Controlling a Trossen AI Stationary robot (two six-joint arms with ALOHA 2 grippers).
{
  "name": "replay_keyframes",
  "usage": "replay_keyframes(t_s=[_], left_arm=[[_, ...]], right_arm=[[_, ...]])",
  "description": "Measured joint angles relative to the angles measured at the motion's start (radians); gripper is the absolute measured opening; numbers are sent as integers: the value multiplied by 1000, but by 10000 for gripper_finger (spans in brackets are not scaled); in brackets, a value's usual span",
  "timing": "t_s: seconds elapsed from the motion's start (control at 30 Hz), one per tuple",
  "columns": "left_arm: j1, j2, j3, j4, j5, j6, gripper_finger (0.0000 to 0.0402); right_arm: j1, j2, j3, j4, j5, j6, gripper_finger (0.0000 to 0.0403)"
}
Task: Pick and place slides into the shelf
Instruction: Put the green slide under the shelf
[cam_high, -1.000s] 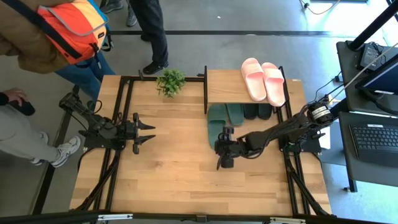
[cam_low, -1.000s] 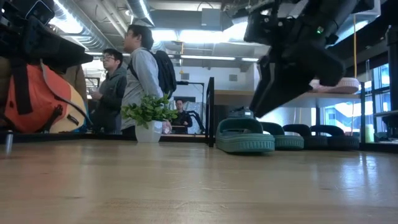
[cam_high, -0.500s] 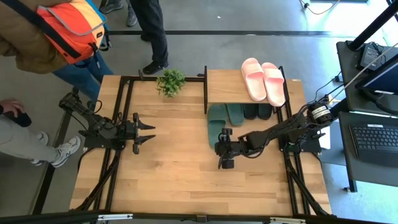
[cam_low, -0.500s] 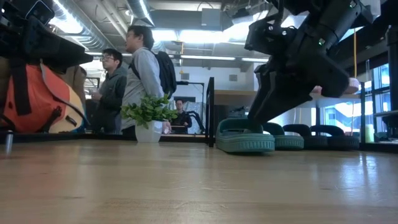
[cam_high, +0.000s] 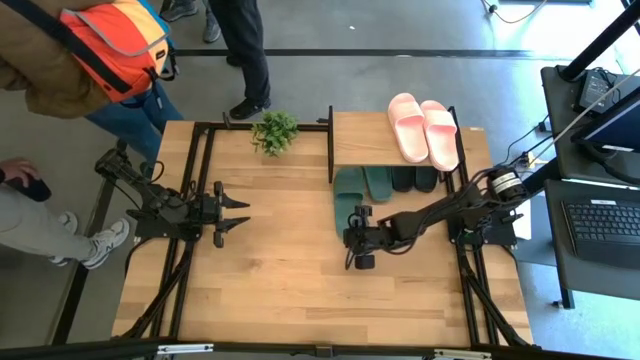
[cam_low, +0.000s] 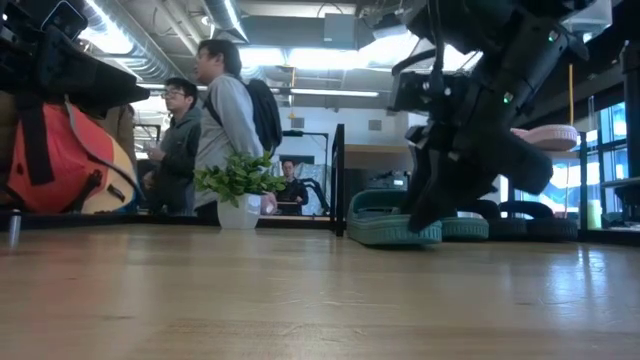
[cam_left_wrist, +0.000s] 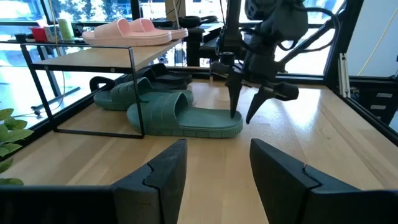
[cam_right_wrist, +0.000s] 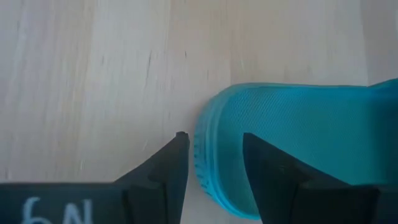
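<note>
Your right gripper points down at the heel end of a muted green foam slide sandal. In the right wrist view its two dark fingers stand apart, straddling the rounded heel rim of that slide: one finger is on the bare wood just outside the rim, the other over the sole. You cannot tell whether either pad touches the foam; nothing is clenched.

That slide lies flat on the larger light wooden tabletop, toe just under the edge of the small light-wood shoe rack with a thin black metal frame. Beyond the fingers, on the rack's lower level, sit the second green slide and the black pair, side by side. The pale pink pair rests on the rack's top plank.

Your left gripper waits well apart from all of this, fingers spread and holding nothing, facing the rack across the bare wood.

A small potted green plant stands just beside the rack.
</note>
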Motion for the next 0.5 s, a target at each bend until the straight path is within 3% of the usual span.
replay_keyframes(t_s=[0.2,0.5], left_arm=[[0,0,0,0,0,1,168],[0,0,0,0,0,2,168]], right_arm=[[-6,21,0,3,0,-1,137],[-6,32,0,6,2,-5,49]])
